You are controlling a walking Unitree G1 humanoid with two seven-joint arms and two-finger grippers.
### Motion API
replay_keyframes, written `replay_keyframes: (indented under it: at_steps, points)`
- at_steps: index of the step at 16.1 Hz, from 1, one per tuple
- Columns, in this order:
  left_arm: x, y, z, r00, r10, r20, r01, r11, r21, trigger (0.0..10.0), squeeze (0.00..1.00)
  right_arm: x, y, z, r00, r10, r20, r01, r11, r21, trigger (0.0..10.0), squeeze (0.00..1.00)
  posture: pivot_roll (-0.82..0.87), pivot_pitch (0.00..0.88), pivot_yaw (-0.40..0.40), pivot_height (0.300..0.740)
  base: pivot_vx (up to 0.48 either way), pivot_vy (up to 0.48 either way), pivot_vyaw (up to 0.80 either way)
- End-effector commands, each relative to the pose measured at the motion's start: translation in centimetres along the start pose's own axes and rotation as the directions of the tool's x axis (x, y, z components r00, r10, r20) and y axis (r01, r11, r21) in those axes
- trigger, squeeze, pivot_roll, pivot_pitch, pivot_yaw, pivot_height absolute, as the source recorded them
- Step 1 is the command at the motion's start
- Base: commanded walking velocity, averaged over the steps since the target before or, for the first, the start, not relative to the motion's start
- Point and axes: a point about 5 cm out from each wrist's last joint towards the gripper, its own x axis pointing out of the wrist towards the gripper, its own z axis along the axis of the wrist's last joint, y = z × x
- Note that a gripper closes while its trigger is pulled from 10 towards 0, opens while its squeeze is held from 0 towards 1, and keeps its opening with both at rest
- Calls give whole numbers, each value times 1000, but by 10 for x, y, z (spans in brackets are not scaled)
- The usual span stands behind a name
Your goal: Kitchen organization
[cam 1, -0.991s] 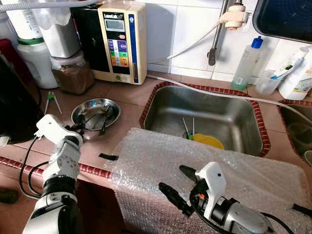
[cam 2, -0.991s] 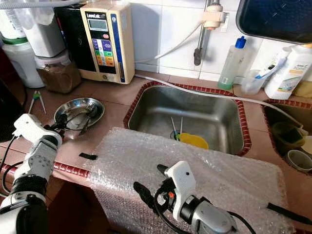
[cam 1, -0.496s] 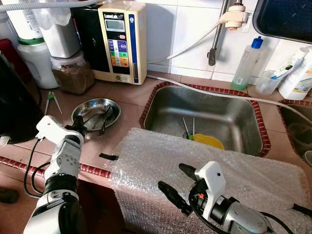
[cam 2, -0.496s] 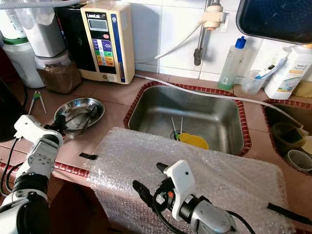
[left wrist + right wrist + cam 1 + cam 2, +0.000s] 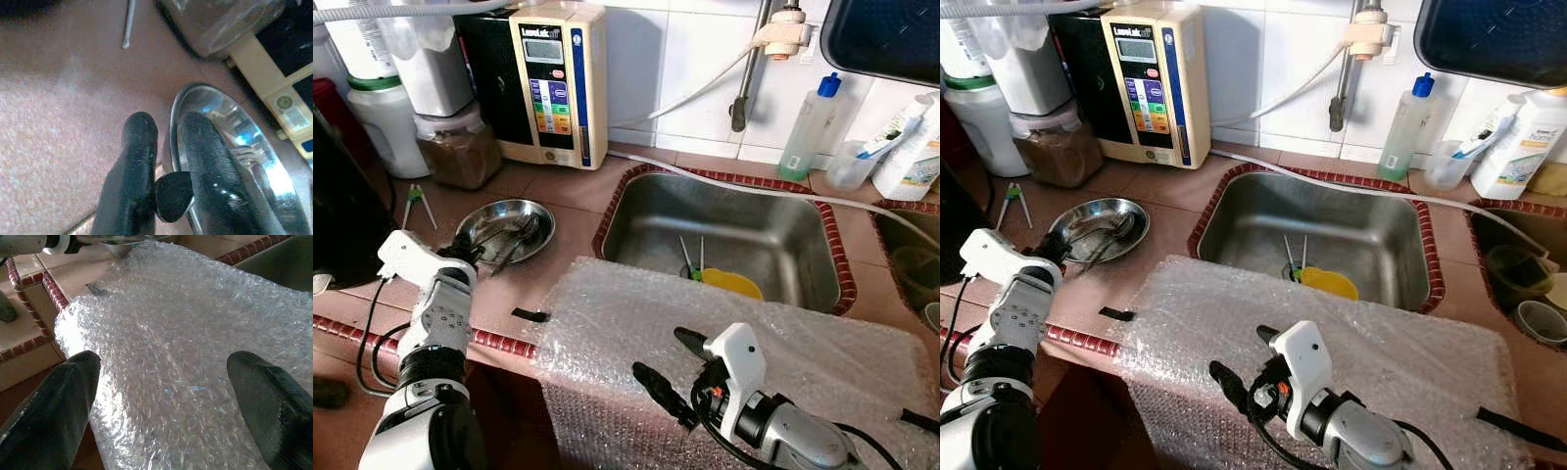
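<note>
A round steel plate (image 5: 481, 221) holding a few utensils (image 5: 519, 235) rests on the brown tiled counter left of the sink. My left gripper (image 5: 473, 258) is at the plate's near-left rim. In the left wrist view its two black fingers (image 5: 141, 147) straddle the plate's rim (image 5: 177, 128), one outside and one inside, still open around it. My right gripper (image 5: 663, 357) hovers open over a sheet of bubble wrap (image 5: 724, 313) that covers the counter's front edge; its fingers (image 5: 54, 406) are spread wide above the wrap with nothing between them.
The steel sink (image 5: 773, 230) holds a yellow item (image 5: 732, 283) and thin utensils. A water machine (image 5: 558, 83), jars (image 5: 458, 147) and a white container stand at the back left. Green-handled tongs (image 5: 414, 201) and a black strip (image 5: 530, 315) lie on the counter. Bottles (image 5: 810, 127) stand at the back right.
My left gripper has shifted slightly left at the plate's rim, and the utensils in the plate have turned a little. The right gripper has hardly moved.
</note>
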Motion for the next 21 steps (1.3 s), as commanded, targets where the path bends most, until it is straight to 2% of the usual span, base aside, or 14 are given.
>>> replay_keyframes:
  at_steps: [1,5,11,12,14,16,17,19,20,21]
  points:
    - [-1,6,6,999,34,16,-34,999,17,0,0,2,0,0,1000,4,3,-4,1000,-10,10000,0,78,0,35,740,0,0,0]
    - [-3,-8,22,995,-13,103,5,997,76,0,0,3,-2,1,1000,-1,6,1,1000,-19,10000,0,80,0,38,740,0,0,0]
    - [-6,-40,40,969,-181,167,158,977,144,0,0,8,-5,4,1000,-10,25,11,1000,-27,10000,0,86,0,43,740,0,0,0]
    - [-8,-55,44,946,-273,174,246,956,162,0,0,8,-7,6,999,-24,39,26,999,-40,10000,0,82,0,45,740,0,0,0]
    - [-11,-70,46,917,-361,172,328,925,194,0,0,9,-10,9,998,-41,56,44,998,-50,10000,0,80,0,47,740,0,0,0]
    - [-18,-103,46,832,-539,131,489,825,285,0,0,9,-18,18,989,-102,104,112,989,-94,10000,0,72,0,50,740,0,0,0]
    - [-22,-117,45,782,-615,104,553,761,339,0,0,9,-22,24,981,-134,139,151,982,-118,10000,0,66,0,53,740,0,0,0]
    - [-30,-134,40,692,-720,52,632,638,440,0,0,9,-26,36,971,-162,175,193,965,-176,10000,0,58,0,55,740,0,0,0]
    - [-37,-146,30,616,-787,-24,674,512,533,0,0,10,-23,42,973,-143,184,183,958,-222,10000,0,53,0,56,740,0,0,0]
    - [-41,-151,23,573,-816,-69,706,450,547,0,0,10,-23,44,972,-140,189,184,952,-245,10000,0,51,0,57,740,0,0,0]
